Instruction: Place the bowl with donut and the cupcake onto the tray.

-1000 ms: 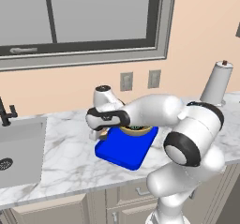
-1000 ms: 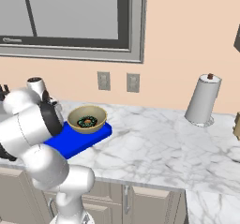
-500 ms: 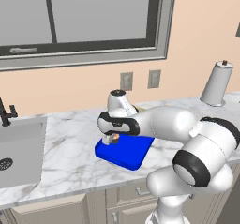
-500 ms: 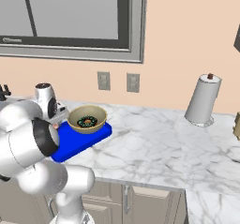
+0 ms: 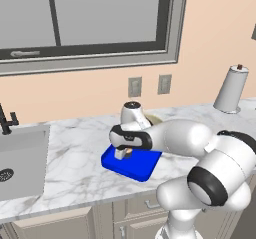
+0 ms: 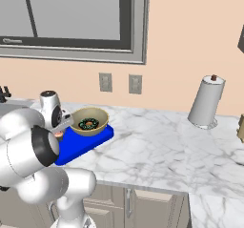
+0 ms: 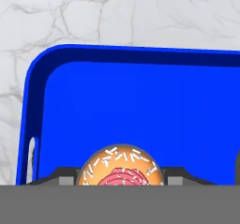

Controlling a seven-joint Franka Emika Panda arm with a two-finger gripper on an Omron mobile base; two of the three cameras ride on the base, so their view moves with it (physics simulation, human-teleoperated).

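No text, label, brand, number or sign can be read on anything here.

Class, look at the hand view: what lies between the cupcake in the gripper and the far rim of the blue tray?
Nothing: in the hand view, bare blue floor runs from the cupcake to the tray rim.

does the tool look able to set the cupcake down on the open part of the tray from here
Probably yes. The tool holds the cupcake right above bare blue tray floor, and the bowl sits at the far end, out of the way.
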